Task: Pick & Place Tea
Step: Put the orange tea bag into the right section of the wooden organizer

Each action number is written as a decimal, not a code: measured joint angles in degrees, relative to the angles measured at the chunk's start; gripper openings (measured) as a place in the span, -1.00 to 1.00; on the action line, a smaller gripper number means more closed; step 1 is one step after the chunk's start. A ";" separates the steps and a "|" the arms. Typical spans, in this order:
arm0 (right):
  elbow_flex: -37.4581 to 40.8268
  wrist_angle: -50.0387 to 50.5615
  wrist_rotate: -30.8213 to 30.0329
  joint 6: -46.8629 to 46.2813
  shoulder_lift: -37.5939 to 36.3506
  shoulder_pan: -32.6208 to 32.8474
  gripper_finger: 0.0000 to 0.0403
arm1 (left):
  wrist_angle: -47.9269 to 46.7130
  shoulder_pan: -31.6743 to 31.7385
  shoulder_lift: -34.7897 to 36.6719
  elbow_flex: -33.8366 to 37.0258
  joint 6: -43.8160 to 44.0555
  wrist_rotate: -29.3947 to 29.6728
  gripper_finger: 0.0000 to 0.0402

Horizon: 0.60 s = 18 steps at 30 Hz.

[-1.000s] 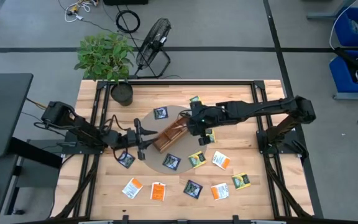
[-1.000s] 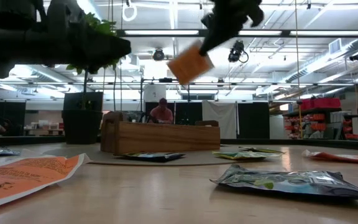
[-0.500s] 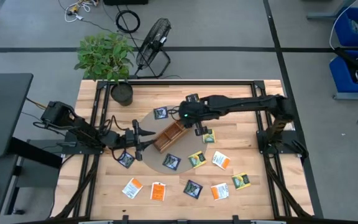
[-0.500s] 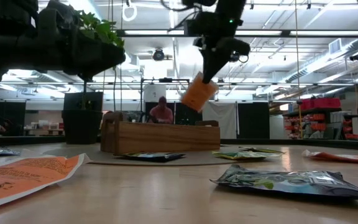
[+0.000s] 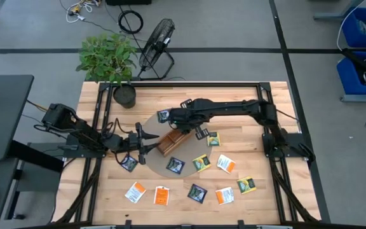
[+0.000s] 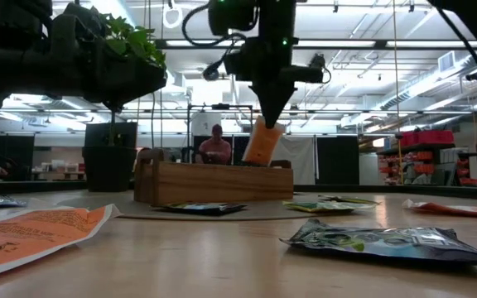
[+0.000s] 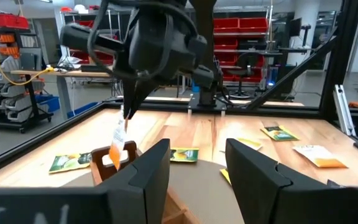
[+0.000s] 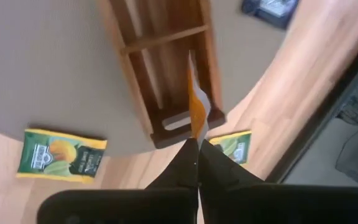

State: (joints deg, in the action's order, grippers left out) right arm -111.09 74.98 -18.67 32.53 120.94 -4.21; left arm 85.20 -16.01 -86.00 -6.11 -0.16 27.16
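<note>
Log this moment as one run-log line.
right gripper: shut on orange tea packet | over wooden tray | left gripper: open, waiting

My right gripper point(image 6: 269, 116): dark. Pinched tea packet point(image 6: 262, 142): orange. Wooden tray point(image 6: 214, 183): brown. Round mat point(image 8: 55, 87): grey. Nearby packet point(image 8: 59, 155): yellow-green.

I'm looking into a large workshop or robotics lab: shelving loaded with red storage bins point(image 7: 244, 43) is standing behind the wooden table point(image 5: 100, 184), strip lights are glowing along an open industrial ceiling, blue bins point(image 5: 364, 38) are sitting on the grey floor, and a person point(image 6: 215, 149) is sitting at a far bench.
</note>
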 joint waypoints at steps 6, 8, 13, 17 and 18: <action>-0.64 0.64 -3.37 2.99 1.73 -0.33 -1.00 | -0.08 0.00 0.00 0.00 -0.04 0.00 -0.19; -0.64 0.61 -3.42 3.81 1.99 -0.33 -1.00 | -0.15 0.00 -0.02 0.00 0.00 0.00 -0.19; -0.64 1.32 -3.76 4.74 2.19 -0.24 -1.00 | -0.28 0.02 -0.02 0.00 0.00 -0.02 -0.19; -0.64 2.27 -5.32 5.77 2.19 0.01 -1.00 | -0.26 0.02 -0.02 0.00 0.02 0.00 -0.19; -0.64 2.23 -5.08 6.01 2.19 0.04 -1.00 | -0.26 0.02 -0.02 0.00 0.01 0.00 -0.19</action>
State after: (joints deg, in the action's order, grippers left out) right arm -111.72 77.21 -23.76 38.54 123.13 -4.16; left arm 84.95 -15.99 -86.02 -6.11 -0.15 27.16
